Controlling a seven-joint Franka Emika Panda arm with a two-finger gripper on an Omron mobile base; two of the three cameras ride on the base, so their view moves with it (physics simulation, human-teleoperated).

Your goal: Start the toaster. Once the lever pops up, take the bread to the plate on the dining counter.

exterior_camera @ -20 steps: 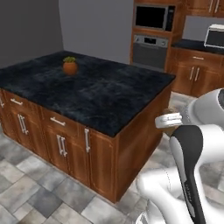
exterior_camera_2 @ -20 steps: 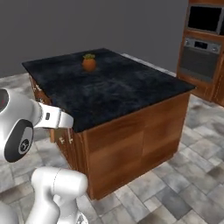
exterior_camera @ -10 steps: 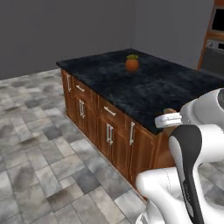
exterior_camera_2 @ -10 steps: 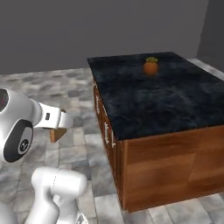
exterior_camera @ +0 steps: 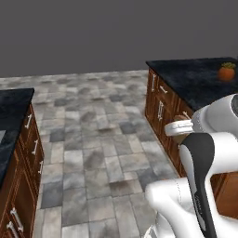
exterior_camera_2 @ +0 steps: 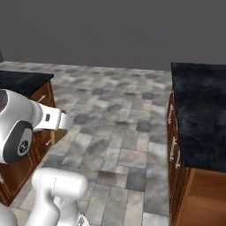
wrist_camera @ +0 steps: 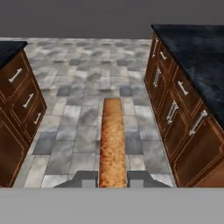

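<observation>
Even, diffuse light is falling across the rendered kitchen, coming from no clear direction. The grey tiled floor (exterior_camera: pixel 93 139) is showing only faint darker patches and no hard shadows. The back wall (exterior_camera_2: pixel 110 31) is sitting dim. Textures are looking soft and coarse, and nothing is glaring.

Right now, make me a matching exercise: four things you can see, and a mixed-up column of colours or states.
Things:
1. bread
2. gripper
3. floor
4. potted plant

States:
A. grey stone tiles
B. sits on a black counter at the right
C. seen edge-on, tan-brown, held between the fingers
D. shut on the slice

Pairs: 1-C, 2-D, 3-A, 4-B
</observation>
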